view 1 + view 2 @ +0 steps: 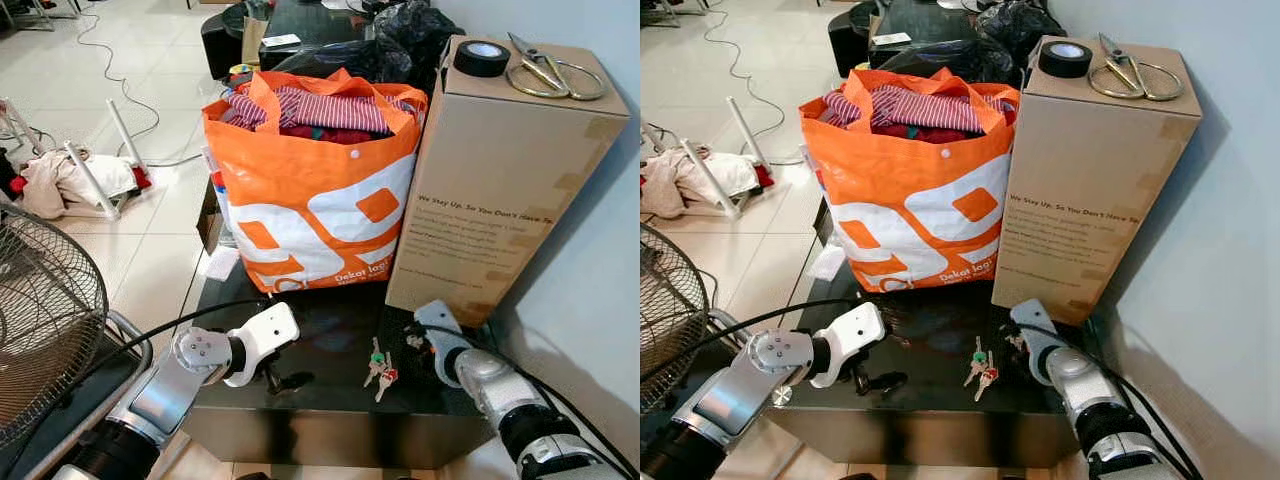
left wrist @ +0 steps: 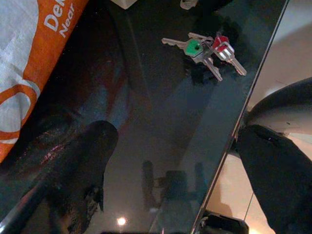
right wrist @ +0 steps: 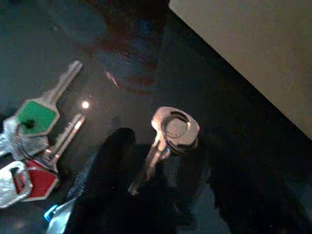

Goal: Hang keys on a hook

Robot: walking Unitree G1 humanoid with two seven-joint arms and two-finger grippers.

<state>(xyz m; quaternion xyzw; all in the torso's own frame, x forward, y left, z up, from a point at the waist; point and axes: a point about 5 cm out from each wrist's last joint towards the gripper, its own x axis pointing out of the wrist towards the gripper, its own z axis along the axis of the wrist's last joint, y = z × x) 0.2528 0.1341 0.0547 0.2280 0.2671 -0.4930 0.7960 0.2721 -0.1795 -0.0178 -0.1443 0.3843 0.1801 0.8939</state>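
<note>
Keys (image 1: 380, 367) with green and red caps lie flat on the black glossy table (image 1: 330, 400), between the two grippers and in front of the orange bag (image 1: 310, 200) and the cardboard box (image 1: 500, 170). Left gripper (image 1: 272, 380) sits low over the table left of the keys, fingers spread apart, holding nothing. Right gripper (image 1: 412, 338) is just right of the keys by the box base, a single silver key (image 3: 168, 141) at its fingertips; can't tell if it's gripped or how wide the fingers are.

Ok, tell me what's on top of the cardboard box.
On the cardboard box lie a roll of black tape and a pair of scissors, side by side on the top. Whatever is inside stays hidden, since the box is shut.
</note>
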